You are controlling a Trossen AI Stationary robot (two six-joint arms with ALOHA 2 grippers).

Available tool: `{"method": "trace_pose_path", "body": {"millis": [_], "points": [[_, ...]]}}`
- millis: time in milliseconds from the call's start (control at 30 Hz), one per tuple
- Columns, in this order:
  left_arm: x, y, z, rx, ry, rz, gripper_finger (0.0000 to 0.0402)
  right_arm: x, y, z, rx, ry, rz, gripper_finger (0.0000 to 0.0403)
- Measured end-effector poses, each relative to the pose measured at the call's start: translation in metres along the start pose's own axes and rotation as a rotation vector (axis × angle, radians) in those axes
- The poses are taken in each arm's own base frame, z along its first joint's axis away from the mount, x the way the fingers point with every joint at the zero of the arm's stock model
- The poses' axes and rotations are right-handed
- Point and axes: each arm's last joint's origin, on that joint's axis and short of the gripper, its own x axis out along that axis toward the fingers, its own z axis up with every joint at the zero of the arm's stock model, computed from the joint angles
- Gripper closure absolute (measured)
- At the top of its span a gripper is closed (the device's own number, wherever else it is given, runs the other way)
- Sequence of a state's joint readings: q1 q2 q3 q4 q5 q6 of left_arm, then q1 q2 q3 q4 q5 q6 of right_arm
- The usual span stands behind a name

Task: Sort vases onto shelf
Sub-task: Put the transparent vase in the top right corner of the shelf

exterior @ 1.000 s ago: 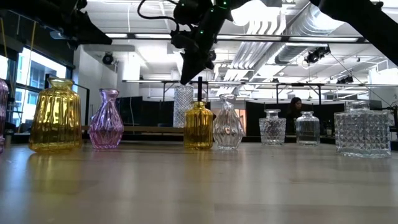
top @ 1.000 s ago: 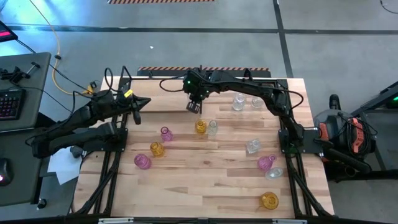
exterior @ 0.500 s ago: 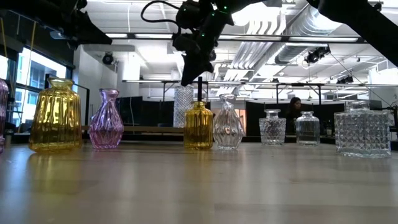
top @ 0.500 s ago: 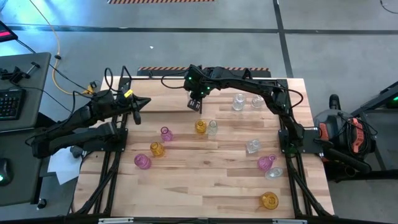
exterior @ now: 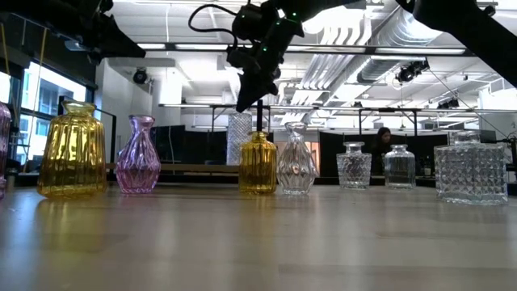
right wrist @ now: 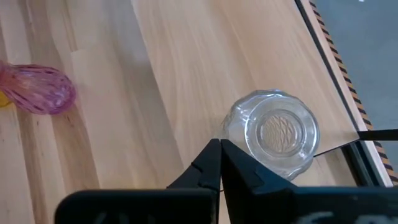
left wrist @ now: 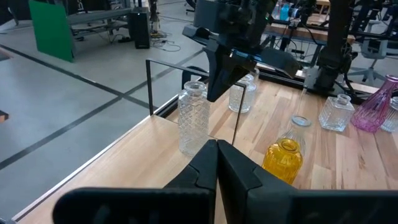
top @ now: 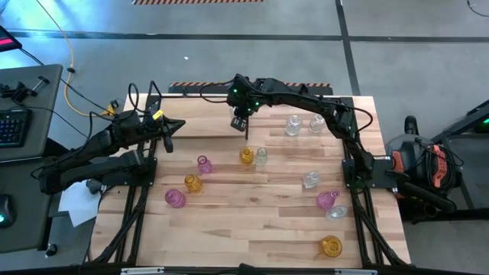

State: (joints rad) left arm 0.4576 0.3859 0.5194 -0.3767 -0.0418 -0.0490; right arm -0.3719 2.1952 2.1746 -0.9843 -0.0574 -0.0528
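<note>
A clear faceted vase (right wrist: 277, 134) (left wrist: 193, 121) stands upright on the shelf's pale board, close to the shelf's black rod frame (left wrist: 149, 87) (top: 200, 138) at the table's far edge. My right gripper (right wrist: 219, 143) (top: 244, 130) is shut, slants down, and hovers by this vase's mouth. Loose on the table are an amber vase (top: 246, 156), a clear vase (top: 261, 156), a pink vase (top: 204, 163) and several more toward the near right. My left gripper (left wrist: 216, 144) (top: 170, 139) waits shut at the table's left, pointing toward the shelf. My right gripper's shut fingertips (left wrist: 212, 94) stand right beside the clear vase's mouth (left wrist: 194, 87), coming from above and slanting down. I cannot tell whether they touch it. The vase stands upright on its base on the shelf board.
Two clear vases (top: 293, 124) (top: 316, 123) stand at the far right of the table. An amber vase (top: 331, 246) sits near the front right corner. A desk with a keyboard (top: 11, 126) lies left of the table. A person (exterior: 381, 139) is far back in the room.
My right gripper has drifted a little toward the table's far edge over the shelf, staying shut and at the same height. The vases have kept their places.
</note>
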Motion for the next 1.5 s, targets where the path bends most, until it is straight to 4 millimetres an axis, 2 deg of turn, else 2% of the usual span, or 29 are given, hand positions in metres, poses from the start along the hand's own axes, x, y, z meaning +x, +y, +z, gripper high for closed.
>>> {"method": "trace_pose_path", "body": {"millis": [1167, 1500], "points": [[0.0, 0.0, 0.0, -0.003, 0.0, 0.0, 0.0401, -0.002, -0.032, 0.004, 0.017, -0.069, -0.04, 0.0403], [0.0, 0.0, 0.0, -0.003, 0.0, 0.0, 0.0401, 0.0, -0.032, 0.006, 0.013, -0.083, -0.041, 0.0403]]}}
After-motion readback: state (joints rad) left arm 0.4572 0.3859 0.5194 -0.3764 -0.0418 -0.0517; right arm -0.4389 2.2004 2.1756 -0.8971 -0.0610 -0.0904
